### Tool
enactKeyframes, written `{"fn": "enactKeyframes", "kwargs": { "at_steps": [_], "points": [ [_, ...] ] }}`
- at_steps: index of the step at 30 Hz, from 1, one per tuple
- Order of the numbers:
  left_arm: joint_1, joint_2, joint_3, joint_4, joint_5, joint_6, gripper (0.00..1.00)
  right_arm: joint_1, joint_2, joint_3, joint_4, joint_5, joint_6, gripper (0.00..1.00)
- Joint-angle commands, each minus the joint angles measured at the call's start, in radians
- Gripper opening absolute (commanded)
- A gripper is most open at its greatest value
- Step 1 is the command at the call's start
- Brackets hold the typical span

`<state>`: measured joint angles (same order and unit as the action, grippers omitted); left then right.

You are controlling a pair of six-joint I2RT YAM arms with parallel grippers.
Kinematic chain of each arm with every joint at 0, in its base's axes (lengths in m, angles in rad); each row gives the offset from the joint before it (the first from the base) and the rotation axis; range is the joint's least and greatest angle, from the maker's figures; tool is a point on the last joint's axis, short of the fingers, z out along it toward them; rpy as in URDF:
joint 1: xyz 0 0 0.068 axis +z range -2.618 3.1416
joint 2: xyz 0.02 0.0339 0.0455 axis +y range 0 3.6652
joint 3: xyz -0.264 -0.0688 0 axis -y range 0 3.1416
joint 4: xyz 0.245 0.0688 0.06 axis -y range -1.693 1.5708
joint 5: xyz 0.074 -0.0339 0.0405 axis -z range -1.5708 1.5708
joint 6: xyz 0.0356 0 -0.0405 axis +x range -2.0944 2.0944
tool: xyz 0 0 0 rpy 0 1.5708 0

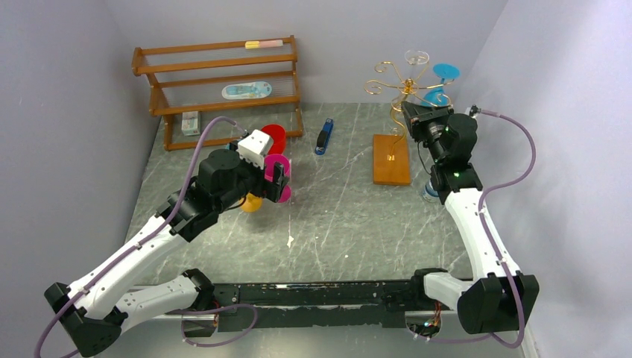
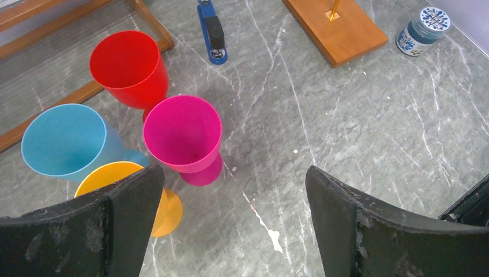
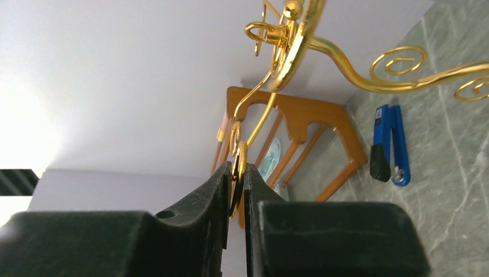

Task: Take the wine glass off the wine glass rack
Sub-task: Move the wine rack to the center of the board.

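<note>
Pinching wine glass rack (image 3: 297, 43) wire: right tool (image 3: 236, 176); left tool (image 2: 230, 196) spread; contact half hidden.

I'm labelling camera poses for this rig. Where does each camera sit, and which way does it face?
Top external: above and behind the bases, looking down on the table; left arm and right arm show.
Left wrist: on the left arm, facing down at the pink goblet; the open left gripper frames the bottom.
Right wrist: high beside the wine glass rack, facing across and somewhat downward; the right gripper pinches its wire.
Shared: the blue stapler appears in all three.
</note>
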<state>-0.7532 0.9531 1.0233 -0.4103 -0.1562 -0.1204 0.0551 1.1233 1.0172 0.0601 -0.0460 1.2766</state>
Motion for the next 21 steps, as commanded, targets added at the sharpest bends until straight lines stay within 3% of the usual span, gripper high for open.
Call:
{"fn": "enactKeyframes", "kwargs": {
  "at_steps": [1, 21],
  "points": [
    [0.005, 0.000, 0.009, -0.002, 0.003, -0.002, 0.97, 0.010, -0.047, -0.013, 0.190, -0.087, 0.087, 0.00],
    [0.006, 0.002, 0.010, -0.001, 0.002, -0.003, 0.97, 0.250, -0.042, -0.082, 0.388, -0.032, 0.139, 0.00]
  ]
}}
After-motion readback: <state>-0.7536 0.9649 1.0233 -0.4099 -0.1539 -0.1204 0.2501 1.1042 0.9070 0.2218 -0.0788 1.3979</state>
